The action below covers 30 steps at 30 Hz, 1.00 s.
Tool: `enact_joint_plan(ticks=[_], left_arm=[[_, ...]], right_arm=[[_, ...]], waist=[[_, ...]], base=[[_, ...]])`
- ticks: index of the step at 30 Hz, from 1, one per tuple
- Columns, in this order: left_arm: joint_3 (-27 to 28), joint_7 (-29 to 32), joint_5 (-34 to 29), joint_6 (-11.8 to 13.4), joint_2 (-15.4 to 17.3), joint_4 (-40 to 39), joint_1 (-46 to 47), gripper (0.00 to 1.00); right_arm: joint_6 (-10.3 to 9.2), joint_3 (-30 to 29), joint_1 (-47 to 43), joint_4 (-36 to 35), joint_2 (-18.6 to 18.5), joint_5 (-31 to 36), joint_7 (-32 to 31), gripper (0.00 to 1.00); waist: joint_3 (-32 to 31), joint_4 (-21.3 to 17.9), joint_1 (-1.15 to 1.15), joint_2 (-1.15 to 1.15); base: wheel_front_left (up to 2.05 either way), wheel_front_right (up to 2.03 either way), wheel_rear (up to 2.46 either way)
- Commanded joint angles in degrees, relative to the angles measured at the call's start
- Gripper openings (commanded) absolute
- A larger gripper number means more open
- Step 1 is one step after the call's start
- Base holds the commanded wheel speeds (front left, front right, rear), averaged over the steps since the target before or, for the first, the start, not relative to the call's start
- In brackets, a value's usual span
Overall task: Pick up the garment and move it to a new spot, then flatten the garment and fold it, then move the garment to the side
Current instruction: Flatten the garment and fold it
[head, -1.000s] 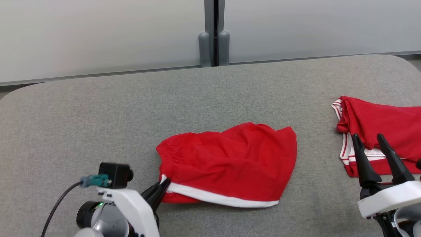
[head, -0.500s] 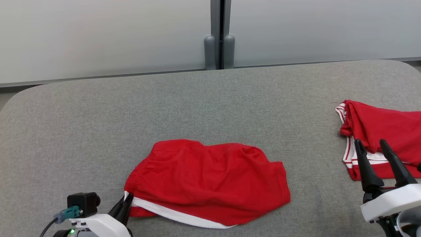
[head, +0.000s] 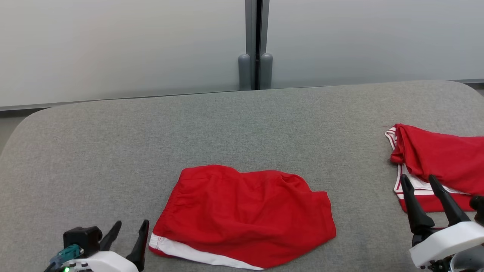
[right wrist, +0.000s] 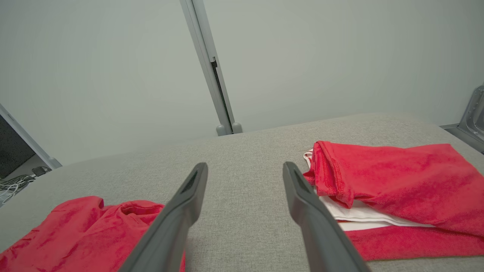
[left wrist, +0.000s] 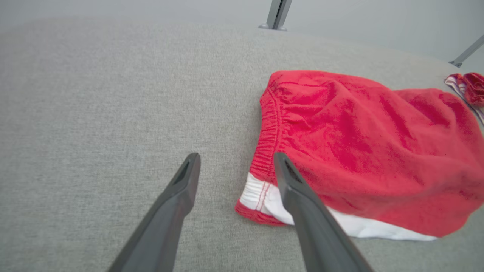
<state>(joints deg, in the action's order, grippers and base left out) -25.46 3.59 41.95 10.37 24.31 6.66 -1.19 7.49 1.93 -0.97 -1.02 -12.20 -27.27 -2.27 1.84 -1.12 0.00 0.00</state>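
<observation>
Lying rumpled on the grey fabric-covered table [head: 113, 143], the red shorts with a white hem band [head: 245, 215] sit close to the front edge. Just left of the shorts, the left gripper [head: 131, 225] hovers, fingers apart, nothing between them. Its wrist view picks out the shorts' gathered elastic waistband [left wrist: 269, 128] and red stitching on the white corner. Well right of the shorts, the right gripper [head: 418, 179] is spread and empty too, by a folded red garment with white striped trim [head: 442, 158]. Plenty of bare grey cloth lies behind and left of the shorts, out to the rounded corners.
</observation>
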Motion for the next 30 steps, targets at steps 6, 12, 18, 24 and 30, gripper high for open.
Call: enact_joint_plan(ticks=[6, 12, 18, 24, 30], left_arm=[[3.29, -6.71, -3.89, 5.28, 0.33, -10.16, -1.19, 1.0], [1.97, -8.01, -5.06, 5.48, -0.63, -13.24, -0.68, 1.0], [1.37, -8.02, -4.56, 5.05, -1.27, -12.77, -0.11, 1.0], [0.93, -7.9, -4.4, 4.89, -1.54, -12.7, 0.52, 1.0], [0.72, -8.28, -4.21, 5.07, -2.09, -12.56, 0.54, 1.0]], right_arm=[[0.02, 2.02, -1.8, 0.38, -0.09, -1.74, -2.13, 1.0], [0.02, 7.76, -0.37, 5.42, -1.2, -7.33, -12.04, 1.0], [0.02, 8.72, 1.91, 11.3, -0.58, -10.74, -19.13, 1.0], [0.02, 9.05, 3.77, 15.89, 0.41, -12.9, -23.11, 1.0], [0.03, 10.04, 4.87, 17.42, 0.64, -14.32, -22.18, 0.0]], waist=[[-0.47, 1.74, 0.0, 0.0], [-0.01, 5.29, 0.0, 0.0], [0.45, 8.18, 0.0, 0.0], [1.07, 10.01, 0.0, 0.0], [1.19, 11.42, 0.0, 0.0]], base=[[0.0, 0.0, 0.0], [0.0, 0.0, 0.0], [0.0, 0.0, 0.0], [0.0, 0.0, 0.0], [0.0, 0.0, 0.0]])
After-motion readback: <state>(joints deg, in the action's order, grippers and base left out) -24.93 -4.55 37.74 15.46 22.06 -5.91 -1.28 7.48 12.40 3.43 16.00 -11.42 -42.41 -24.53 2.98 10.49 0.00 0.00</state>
